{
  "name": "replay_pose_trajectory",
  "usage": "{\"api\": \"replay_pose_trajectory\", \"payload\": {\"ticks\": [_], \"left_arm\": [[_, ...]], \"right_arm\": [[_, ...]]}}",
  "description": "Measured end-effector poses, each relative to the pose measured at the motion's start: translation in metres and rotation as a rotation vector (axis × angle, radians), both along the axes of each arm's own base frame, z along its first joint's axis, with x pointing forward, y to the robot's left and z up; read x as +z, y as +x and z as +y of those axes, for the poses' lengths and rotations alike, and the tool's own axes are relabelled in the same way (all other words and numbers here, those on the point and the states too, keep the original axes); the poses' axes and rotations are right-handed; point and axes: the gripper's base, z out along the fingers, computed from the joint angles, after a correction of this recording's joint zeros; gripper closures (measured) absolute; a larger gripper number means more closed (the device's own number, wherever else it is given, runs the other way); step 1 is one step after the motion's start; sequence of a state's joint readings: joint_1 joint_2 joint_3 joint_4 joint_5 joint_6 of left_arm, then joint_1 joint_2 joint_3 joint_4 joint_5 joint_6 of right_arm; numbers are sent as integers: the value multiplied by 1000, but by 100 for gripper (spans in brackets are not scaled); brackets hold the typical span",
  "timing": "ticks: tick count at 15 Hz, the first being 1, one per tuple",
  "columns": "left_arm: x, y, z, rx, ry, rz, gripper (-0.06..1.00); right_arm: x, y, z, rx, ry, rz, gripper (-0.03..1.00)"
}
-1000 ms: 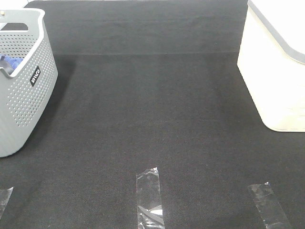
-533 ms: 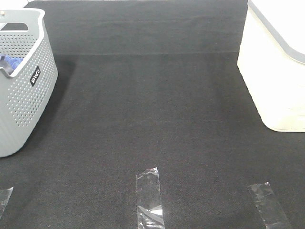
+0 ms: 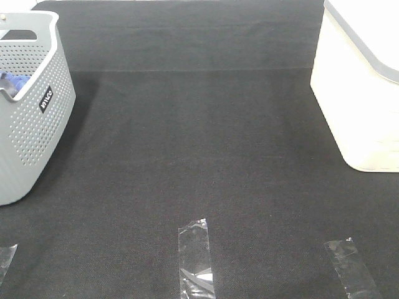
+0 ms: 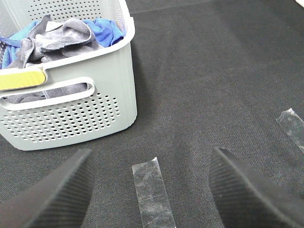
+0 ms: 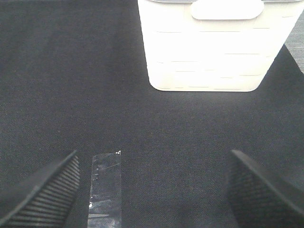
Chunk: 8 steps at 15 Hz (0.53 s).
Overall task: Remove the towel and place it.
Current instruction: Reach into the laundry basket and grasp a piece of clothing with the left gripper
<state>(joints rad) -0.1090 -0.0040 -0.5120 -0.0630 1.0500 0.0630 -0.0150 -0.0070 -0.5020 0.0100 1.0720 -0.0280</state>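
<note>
We find the towel (image 4: 59,35) crumpled inside the grey perforated basket (image 4: 111,90), heaped against a bright blue cloth (image 4: 108,29); part of it shows through the basket's handle slot. The left fingers (image 4: 59,192) are spread wide apart and hold nothing. They hang over the black desk (image 4: 213,71) on the near side of the basket, well clear of the towel, with a strip of clear tape (image 4: 152,194) on the desk between them.

The right fingers (image 5: 45,192) are likewise apart and empty. They face a white bin (image 5: 213,52) across bare desk, and another tape strip (image 5: 105,187) lies just beside one of them.

In the high view the basket (image 3: 34,131) stands at the upper left of the frame and the white bin (image 3: 355,118) at the upper right, well apart. There we make out only a scrap of blue (image 3: 12,81) and a bit of the grey towel over the basket's rim. The towel itself shows clearly only in the left wrist view, and the fingers only in the wrist views.
</note>
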Motion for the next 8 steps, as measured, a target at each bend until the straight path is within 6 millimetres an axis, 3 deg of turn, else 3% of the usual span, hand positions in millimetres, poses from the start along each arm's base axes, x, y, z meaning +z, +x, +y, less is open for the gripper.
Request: {"api": "replay_pose_trajectory", "payload": {"ticks": [8], "left_arm": [[0,0,0,0,0,0,28]], "right_arm": [[0,0,0,0,0,0,19]]}}
